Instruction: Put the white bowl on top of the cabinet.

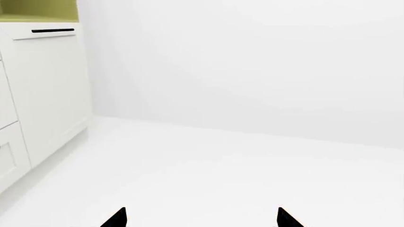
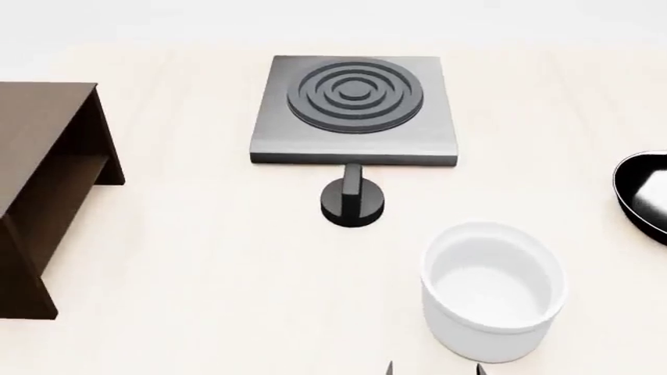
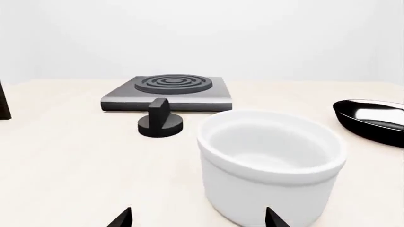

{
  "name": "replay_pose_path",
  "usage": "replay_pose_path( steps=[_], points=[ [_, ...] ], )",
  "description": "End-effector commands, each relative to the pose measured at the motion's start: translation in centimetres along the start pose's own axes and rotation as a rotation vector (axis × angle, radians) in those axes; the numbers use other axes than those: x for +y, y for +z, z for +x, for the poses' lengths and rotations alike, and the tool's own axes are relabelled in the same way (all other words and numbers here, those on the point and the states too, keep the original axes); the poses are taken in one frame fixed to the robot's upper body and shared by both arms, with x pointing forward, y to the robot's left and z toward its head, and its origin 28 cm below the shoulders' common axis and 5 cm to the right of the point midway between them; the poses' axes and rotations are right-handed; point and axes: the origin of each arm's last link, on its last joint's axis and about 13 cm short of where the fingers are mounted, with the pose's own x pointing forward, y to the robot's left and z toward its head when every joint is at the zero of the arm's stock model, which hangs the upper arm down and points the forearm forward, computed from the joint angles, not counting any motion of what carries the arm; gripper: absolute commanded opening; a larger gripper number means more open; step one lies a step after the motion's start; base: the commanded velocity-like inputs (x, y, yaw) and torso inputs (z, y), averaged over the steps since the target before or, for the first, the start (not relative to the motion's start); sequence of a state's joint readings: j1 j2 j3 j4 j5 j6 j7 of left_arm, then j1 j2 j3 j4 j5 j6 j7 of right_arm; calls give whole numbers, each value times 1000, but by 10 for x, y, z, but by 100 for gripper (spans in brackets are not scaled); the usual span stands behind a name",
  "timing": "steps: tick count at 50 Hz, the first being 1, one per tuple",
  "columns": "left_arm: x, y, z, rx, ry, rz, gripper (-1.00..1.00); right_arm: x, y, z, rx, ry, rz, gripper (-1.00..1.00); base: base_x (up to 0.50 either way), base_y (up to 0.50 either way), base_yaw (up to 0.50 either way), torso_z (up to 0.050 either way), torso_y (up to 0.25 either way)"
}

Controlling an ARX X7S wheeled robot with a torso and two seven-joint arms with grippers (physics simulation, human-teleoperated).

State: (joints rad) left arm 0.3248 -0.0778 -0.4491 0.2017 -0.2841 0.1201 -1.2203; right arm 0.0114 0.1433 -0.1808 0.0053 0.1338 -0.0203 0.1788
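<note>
The white bowl [image 2: 493, 289] stands upright and empty on the light countertop, at the front right in the head view. It also shows in the right wrist view [image 3: 271, 163]. The cabinet [image 2: 42, 195] is a brown wood box at the left edge of the head view. My right gripper [image 3: 197, 220] is open and empty, just short of the bowl, with one fingertip in front of the bowl's wall; its tips [image 2: 433, 369] show at the bottom edge of the head view. My left gripper [image 1: 200, 218] is open and empty, off the counter, facing a white floor and wall.
A grey stove plate [image 2: 354, 109] with ring burner sits at the back centre, a black knob [image 2: 352, 199] in front of it. A black frying pan [image 2: 644, 191] lies at the right edge. White kitchen drawers [image 1: 38, 90] show in the left wrist view.
</note>
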Motion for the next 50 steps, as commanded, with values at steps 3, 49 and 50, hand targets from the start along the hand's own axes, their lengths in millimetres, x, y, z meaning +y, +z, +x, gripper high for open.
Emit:
replay_pose_path(
  steps=[3, 49, 50],
  points=[
    [0, -1, 0, 9, -2, 0, 100, -1, 0, 0, 1, -8, 4, 100, 0, 0, 0, 0, 0],
    [0, -4, 1, 24, -9, 1, 100, 3, 113, -44, -354, 7, 130, 100, 28, 59, 0, 0, 0],
    [0, -4, 1, 24, -9, 1, 100, 3, 113, -45, -355, 7, 130, 100, 258, 480, 0, 0, 0]
  ],
)
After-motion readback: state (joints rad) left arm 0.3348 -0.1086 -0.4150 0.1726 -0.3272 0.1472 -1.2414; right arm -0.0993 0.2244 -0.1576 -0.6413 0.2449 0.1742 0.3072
